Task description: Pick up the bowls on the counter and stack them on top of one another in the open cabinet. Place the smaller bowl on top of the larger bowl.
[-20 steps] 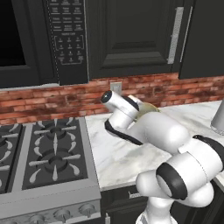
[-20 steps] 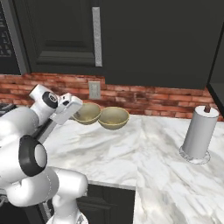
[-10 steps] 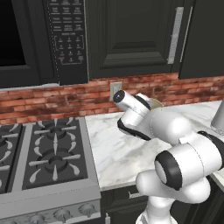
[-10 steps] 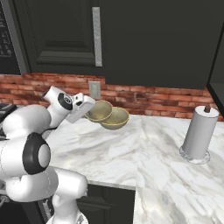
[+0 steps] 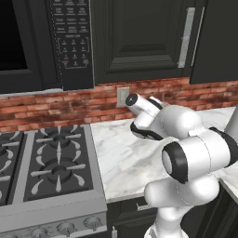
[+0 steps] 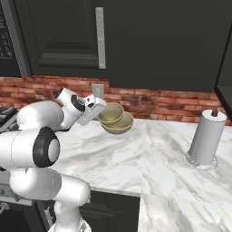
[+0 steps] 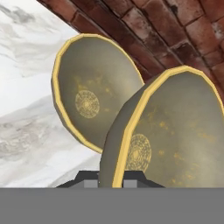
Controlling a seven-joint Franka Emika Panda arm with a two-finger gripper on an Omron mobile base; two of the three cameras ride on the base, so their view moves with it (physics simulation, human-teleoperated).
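Observation:
Two olive-yellow bowls show in the right base and hand views. My gripper (image 6: 99, 110) is shut on the rim of one bowl (image 6: 111, 113), which hangs tilted just above the counter (image 6: 113, 158). In the hand view this held bowl (image 7: 168, 131) is close at the right, its rim between my gripper's (image 7: 110, 180) tips. The other bowl (image 6: 121, 124) rests on the counter against the brick wall, right under and behind the held one; it lies further off in the hand view (image 7: 87, 100). In the left base view my arm hides both bowls. The cabinet's open interior is out of view.
A paper towel roll (image 6: 207, 138) stands on the counter at the right. The gas hob (image 5: 51, 167) lies left of the arm, under the microwave (image 5: 28, 42). A wall socket (image 6: 97, 90) sits in the brick backsplash. Black panelled cabinets with bar handles hang overhead.
The gripper has carried its bowl to the right along the wall, from beside the resting bowl to overlapping it. The resting bowl has not moved.

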